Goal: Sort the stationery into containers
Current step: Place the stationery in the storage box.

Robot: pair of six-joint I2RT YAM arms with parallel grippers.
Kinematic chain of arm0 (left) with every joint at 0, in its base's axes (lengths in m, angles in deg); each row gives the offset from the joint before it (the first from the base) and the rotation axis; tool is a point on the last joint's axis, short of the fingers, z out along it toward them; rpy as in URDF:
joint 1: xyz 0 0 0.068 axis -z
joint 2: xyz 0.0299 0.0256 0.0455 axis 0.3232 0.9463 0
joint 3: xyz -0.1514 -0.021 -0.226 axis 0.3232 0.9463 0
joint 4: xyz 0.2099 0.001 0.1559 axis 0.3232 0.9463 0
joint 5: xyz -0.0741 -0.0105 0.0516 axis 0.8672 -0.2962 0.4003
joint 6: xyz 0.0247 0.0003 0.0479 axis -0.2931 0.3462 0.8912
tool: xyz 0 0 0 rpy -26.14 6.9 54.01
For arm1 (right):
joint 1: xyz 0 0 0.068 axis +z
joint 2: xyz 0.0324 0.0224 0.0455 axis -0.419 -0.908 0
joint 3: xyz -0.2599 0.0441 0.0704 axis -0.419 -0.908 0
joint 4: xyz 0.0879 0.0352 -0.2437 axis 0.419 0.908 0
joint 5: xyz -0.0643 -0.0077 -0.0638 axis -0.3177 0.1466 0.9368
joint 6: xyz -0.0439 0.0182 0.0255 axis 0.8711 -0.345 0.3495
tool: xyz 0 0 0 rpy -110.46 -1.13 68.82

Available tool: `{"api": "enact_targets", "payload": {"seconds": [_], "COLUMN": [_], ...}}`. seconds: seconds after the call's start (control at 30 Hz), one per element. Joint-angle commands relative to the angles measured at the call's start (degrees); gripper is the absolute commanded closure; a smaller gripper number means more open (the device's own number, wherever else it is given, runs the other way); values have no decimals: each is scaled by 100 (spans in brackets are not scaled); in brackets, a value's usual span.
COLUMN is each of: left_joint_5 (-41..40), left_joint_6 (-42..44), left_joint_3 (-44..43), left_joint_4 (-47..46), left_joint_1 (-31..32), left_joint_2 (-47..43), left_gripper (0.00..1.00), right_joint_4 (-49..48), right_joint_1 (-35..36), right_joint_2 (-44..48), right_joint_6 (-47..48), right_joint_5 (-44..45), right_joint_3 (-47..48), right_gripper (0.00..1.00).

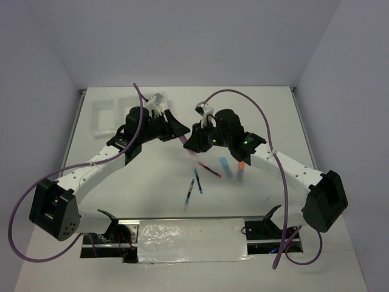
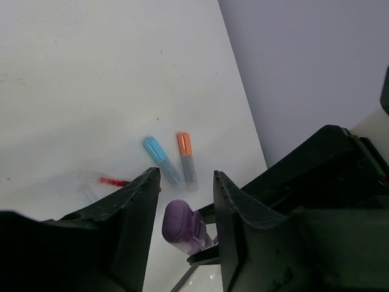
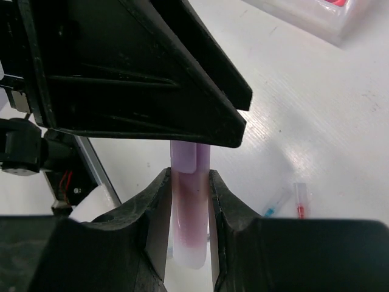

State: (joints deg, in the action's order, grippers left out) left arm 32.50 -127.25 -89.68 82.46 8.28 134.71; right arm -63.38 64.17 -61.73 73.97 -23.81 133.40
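Aloft, right claw (image 3: 188,177) pinches lilac highlighter (image 3: 187,234); left claw (image 2: 185,176) gapes nearby.

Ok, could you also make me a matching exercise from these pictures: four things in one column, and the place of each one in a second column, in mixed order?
Things
1. lilac highlighter
2. blue highlighter
3. red pen
4. white bins

Places
A. at the far left corner of the table
B. lying on the table, beside the orange-capped highlighter
C. gripped in the right claw
D. lying on the table, beside the thin blue pen

Pairs: 1-C, 2-B, 3-D, 4-A
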Motion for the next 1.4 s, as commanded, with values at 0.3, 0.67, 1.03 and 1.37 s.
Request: {"api": "enact_targets", "payload": {"seconds": [0.3,0.67,1.03,1.37], "left_joint_5": [313,-1681,-4608,-5155], "left_joint_6": [20,1496,2578,2894], "left_joint_3": [12,-1797,-5558,-7074], "left_joint_4": [-392,2250,4073,4496], "left_joint_1": [46,-733,-1588,-2036], "left_joint_2": [-121,589,3838,4906], "left_gripper": [97,100,100,97], "right_joint_4": [-302,74,1287,1719], "right_joint_1": [-55,-580,-1013,-995], "right_joint_2": [-569,-271,1091,1786], "right_joint_6": [-658,-694,-176,18], "right_joint_5": [230,818,1267,1152], "right_joint_3": [753,385,-353,-363], "right_gripper": [88,0,0,0]}}
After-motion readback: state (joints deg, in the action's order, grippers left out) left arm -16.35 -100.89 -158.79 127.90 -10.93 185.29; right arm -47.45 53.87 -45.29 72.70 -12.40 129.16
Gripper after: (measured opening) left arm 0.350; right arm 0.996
